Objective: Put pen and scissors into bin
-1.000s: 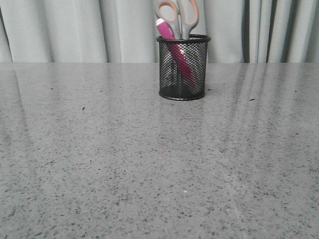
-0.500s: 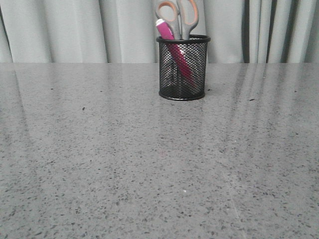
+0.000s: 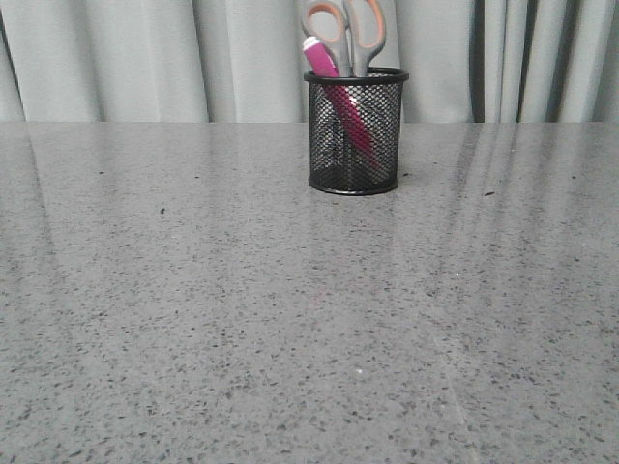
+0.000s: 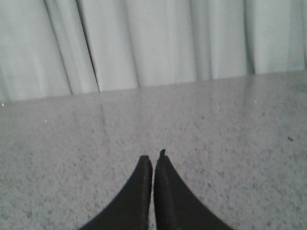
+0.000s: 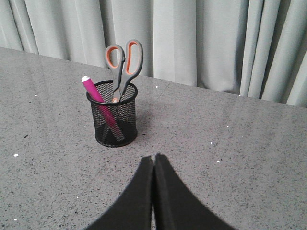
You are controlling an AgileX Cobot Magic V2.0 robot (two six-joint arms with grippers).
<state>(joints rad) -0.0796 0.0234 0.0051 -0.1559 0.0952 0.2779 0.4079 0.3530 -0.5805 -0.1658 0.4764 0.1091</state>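
The black mesh bin (image 3: 354, 130) (image 5: 114, 120) stands upright at the far middle of the grey table. Inside it the magenta pen (image 3: 337, 92) (image 5: 98, 98) leans with its whitish cap above the rim. The scissors (image 3: 346, 34) (image 5: 123, 62) stand in the bin too, blades down, grey and orange handles sticking up. My right gripper (image 5: 154, 157) is shut with nothing in it, hovering over the table a short way from the bin. My left gripper (image 4: 153, 158) is shut and empty over bare table, with none of the task's things in its view. Neither gripper shows in the front view.
A grey speckled tabletop (image 3: 290, 319) fills the foreground. Pale pleated curtains (image 3: 145, 58) hang behind the table's far edge, close behind the bin.
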